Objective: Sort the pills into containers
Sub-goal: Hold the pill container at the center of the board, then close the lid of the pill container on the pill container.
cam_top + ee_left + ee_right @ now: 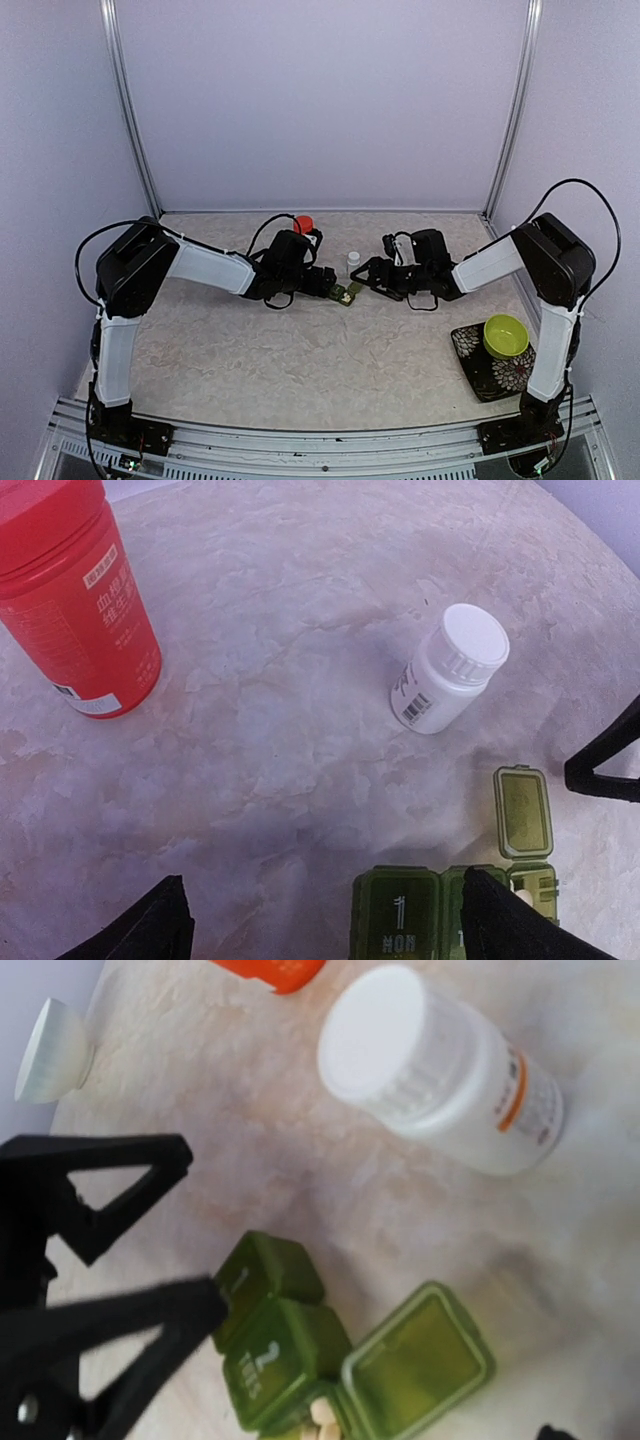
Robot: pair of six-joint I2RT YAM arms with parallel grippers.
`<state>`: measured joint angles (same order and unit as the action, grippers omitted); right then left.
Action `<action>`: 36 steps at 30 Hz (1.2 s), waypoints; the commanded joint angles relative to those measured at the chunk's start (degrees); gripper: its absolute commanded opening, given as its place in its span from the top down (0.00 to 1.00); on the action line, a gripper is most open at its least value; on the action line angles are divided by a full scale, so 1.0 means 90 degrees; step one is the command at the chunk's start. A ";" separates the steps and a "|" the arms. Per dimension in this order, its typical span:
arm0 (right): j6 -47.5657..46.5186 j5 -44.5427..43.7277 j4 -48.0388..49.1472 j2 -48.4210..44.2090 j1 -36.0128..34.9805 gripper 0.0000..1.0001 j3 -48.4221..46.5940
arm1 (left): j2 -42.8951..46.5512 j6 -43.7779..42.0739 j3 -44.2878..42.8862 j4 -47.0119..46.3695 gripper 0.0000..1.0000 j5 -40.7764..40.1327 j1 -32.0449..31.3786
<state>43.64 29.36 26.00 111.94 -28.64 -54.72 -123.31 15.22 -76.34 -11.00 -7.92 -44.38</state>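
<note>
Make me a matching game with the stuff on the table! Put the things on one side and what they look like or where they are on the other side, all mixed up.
Things:
1. big bottle
2. small bottle
3. pill box
4. bowl

Clues:
A. sits on a dark flowered tray
B. red-orange
C. dark green, one lid flipped open
D. white, with a ribbed cap

Right pairs: 1-B, 2-D, 3-C, 4-A.
</note>
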 commanded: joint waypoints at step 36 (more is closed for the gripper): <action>0.0517 0.1527 0.2061 0.0738 0.0005 0.12 -0.0263 | -0.0274 0.0359 0.0273 -0.0007 0.20 -0.0005 -0.0186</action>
<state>48.10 39.77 40.82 118.52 -28.64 -58.00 -124.31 18.37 -74.54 -13.08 -7.92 -45.82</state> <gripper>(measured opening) 0.886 0.802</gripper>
